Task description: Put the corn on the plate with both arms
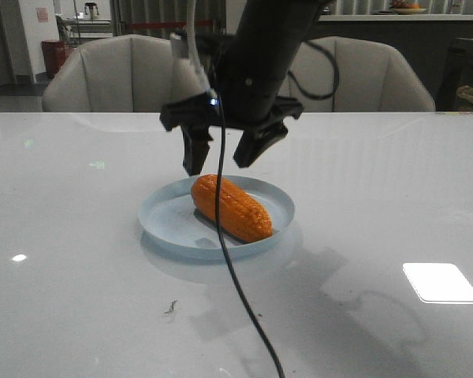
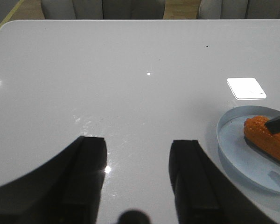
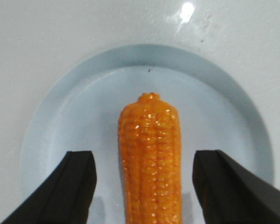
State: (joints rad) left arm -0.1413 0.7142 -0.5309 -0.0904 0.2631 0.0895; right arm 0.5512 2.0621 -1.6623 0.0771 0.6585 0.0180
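Note:
The orange corn [image 1: 232, 209] lies flat in the pale blue plate [image 1: 158, 216] at the table's middle. My right gripper [image 1: 219, 165] hangs just above the corn's far end, open, not touching it. In the right wrist view the corn [image 3: 149, 140] lies lengthwise between the spread fingers [image 3: 79, 177] on the plate [image 3: 60, 121]. My left gripper [image 2: 137, 149] is open and empty over bare table. In its view the plate [image 2: 233, 154] and corn [image 2: 268, 137] lie off to one side, with a right fingertip [image 2: 277, 123] above the corn. The left gripper does not show in the front view.
A black cable [image 1: 236, 283] hangs from the right arm across the plate's front toward the near table edge. Two grey chairs [image 1: 118, 75] [image 1: 370, 75] stand behind the table. A small dark mark [image 1: 171, 307] is on the tabletop in front of the plate.

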